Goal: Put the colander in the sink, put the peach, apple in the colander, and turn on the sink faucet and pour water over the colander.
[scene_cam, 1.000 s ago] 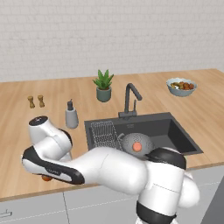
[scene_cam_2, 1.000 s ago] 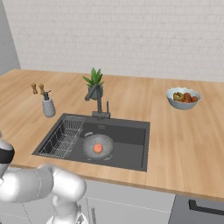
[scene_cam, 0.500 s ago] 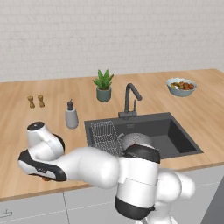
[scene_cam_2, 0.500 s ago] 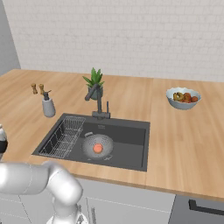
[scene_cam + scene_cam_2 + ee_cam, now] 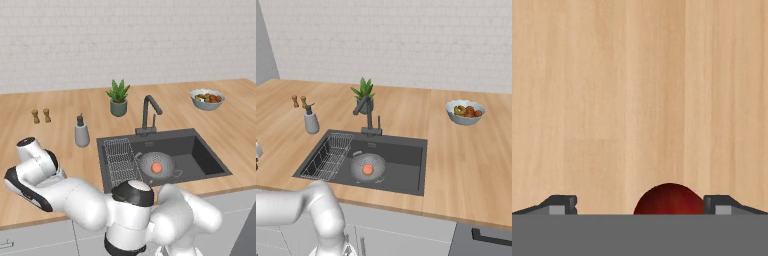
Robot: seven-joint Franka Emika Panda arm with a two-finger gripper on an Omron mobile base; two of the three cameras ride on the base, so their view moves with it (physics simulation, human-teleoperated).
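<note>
Apple (image 5: 669,199): round, dark red, smooth, on pale wood-grain counter (image 5: 612,100), btwn wide-open gripper (image 5: 640,205), nothing held.

The gripper (image 5: 639,204) looks straight down at a light wooden counter (image 5: 637,90) with long pale stripes in the wood. Its two dark fingertips (image 5: 562,204) poke up at the bottom, far apart, one on each side. Between them sits the round top of the dark red apple (image 5: 669,199), a bit closer to the right tip, and neither tip touches it.
</note>
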